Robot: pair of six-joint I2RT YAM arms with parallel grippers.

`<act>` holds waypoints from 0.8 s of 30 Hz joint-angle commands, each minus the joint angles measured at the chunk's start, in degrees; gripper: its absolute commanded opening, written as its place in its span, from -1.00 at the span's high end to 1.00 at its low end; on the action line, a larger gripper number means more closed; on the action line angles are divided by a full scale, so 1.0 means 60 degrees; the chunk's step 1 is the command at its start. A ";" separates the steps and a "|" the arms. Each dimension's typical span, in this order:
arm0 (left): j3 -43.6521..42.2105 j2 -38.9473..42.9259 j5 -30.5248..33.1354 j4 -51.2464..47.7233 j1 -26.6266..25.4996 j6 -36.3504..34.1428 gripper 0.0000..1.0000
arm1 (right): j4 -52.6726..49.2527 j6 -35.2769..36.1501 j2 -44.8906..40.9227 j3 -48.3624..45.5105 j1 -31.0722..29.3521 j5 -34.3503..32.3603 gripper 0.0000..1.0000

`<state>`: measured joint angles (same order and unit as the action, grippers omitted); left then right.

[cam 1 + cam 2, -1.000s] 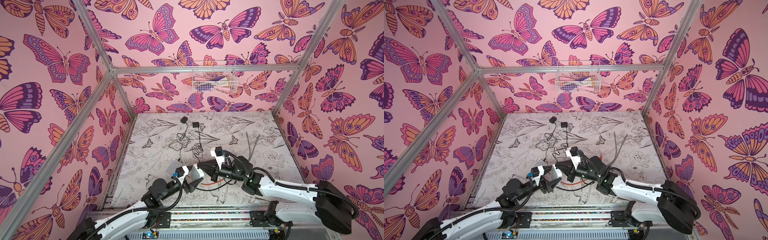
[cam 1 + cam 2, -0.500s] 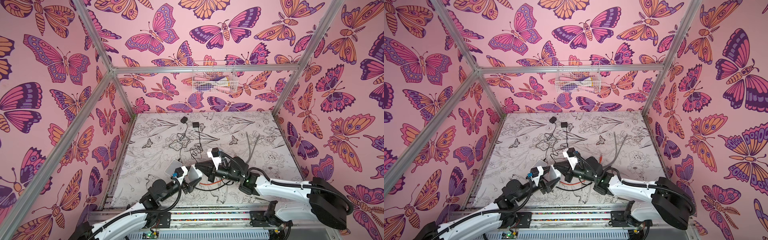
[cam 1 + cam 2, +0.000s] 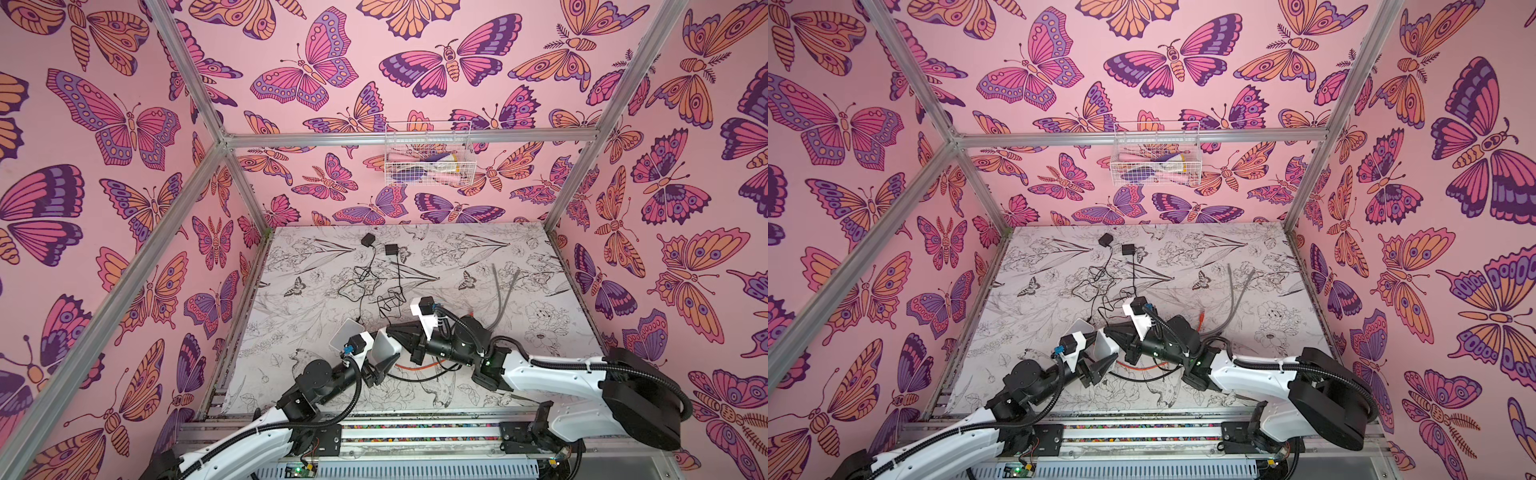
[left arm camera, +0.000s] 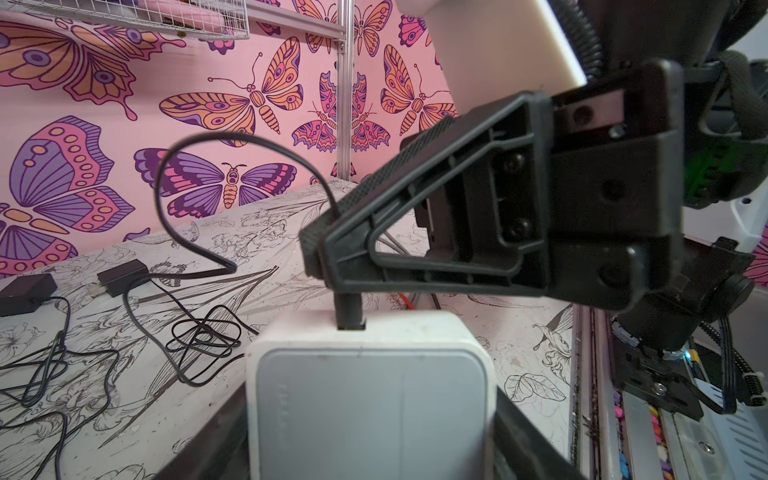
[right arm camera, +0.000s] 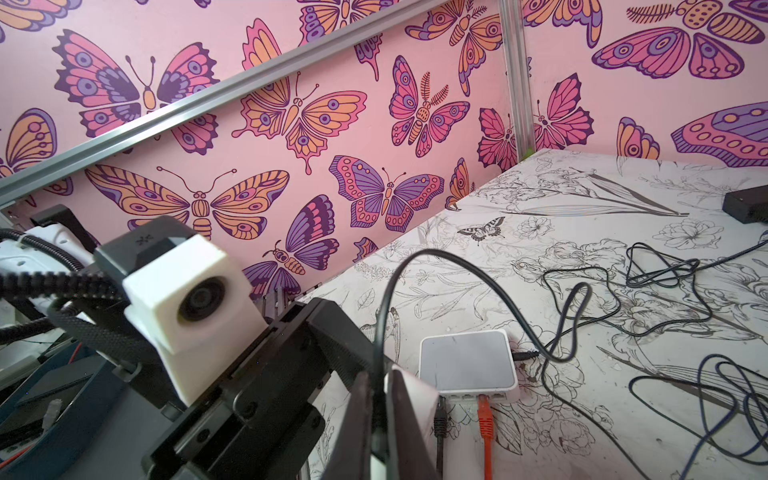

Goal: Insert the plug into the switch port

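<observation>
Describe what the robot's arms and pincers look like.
The left arm and right arm have white shells, black joints and ribbed black cable hoses. The right pincer has black triangular fingers; a white camera block tops each wrist.

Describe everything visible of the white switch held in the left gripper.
The switch is a white plastic-looking box with rounded corners and an inset grey panel, crossed by a faint seam, on its broad face. The left gripper clamps it by two opposite sides. A black plug, pinched by the shut right gripper, stands in a notch in the edge away from that grip; how deep it sits cannot be told.
</observation>
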<state>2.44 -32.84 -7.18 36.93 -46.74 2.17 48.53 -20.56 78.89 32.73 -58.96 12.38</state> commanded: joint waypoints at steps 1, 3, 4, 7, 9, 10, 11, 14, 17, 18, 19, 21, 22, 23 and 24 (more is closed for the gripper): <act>0.0786 0.0639 -0.0034 0.3412 0.0027 -0.0409 1.00 | -0.2704 0.0010 0.0885 -0.0723 -0.0204 0.0163 1.00; 0.0867 0.0666 -0.0062 0.3416 0.0016 -0.0489 1.00 | -0.2606 -0.0057 0.1053 -0.0724 -0.0208 0.0170 1.00; 0.0914 0.0662 -0.0098 0.3418 0.0025 -0.0540 1.00 | -0.2582 -0.0099 0.1149 -0.0716 -0.0218 0.0177 1.00; 0.1027 0.0643 -0.0122 0.3461 0.0019 -0.0622 1.00 | -0.2535 -0.0203 0.1357 -0.0720 -0.0222 0.0108 1.00; 0.1033 0.0639 -0.0107 0.3567 0.0013 -0.0677 1.00 | -0.2537 -0.0261 0.1438 -0.0735 -0.0237 -0.0047 1.00; 0.1020 0.0639 -0.0081 0.3650 0.0019 -0.0703 1.00 | -0.2557 -0.0292 0.1468 -0.0726 -0.0251 -0.0176 1.00; 0.1018 0.0632 -0.0052 0.3734 0.0018 -0.0723 1.00 | -0.2634 -0.0334 0.1474 -0.0724 -0.0263 -0.0434 1.00; 0.1018 0.0588 -0.0020 0.3945 0.0026 -0.0787 1.00 | -0.2829 -0.0536 0.1519 -0.0764 -0.0279 -0.1129 1.00; 0.1029 0.0523 -0.0063 0.4166 0.0026 -0.0887 1.00 | -0.2730 -0.0657 0.1529 -0.0833 -0.0296 -0.1264 1.00; 0.1031 0.0485 -0.0063 0.4260 0.0027 -0.0904 1.00 | -0.2713 -0.0709 0.1534 -0.0863 -0.0310 -0.1313 1.00; 0.1034 0.0439 -0.0035 0.4363 0.0027 -0.0913 1.00 | -0.2699 -0.0755 0.1537 -0.0872 -0.0312 -0.1364 1.00; 0.1022 0.0344 -0.0008 0.4559 0.0024 -0.0919 1.00 | -0.2708 -0.0827 0.1567 -0.0899 -0.0409 -0.1556 1.00; 0.1029 0.0286 -0.0005 0.4682 0.0026 -0.0932 1.00 | -0.2707 -0.0850 0.1589 -0.0907 -0.0474 -0.1670 1.00; 0.1030 0.0239 -0.0005 0.4773 0.0024 -0.0948 1.00 | -0.2725 -0.0873 0.1637 -0.0900 -0.0523 -0.1745 1.00; 0.1041 0.0188 0.0010 0.4888 0.0026 -0.0963 1.00 | -0.2729 -0.0906 0.1697 -0.0885 -0.0584 -0.1844 1.00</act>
<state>2.44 -34.15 -4.16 35.11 -46.13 -1.13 53.25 -24.77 83.35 31.99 -61.08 4.12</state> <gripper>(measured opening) 0.707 0.071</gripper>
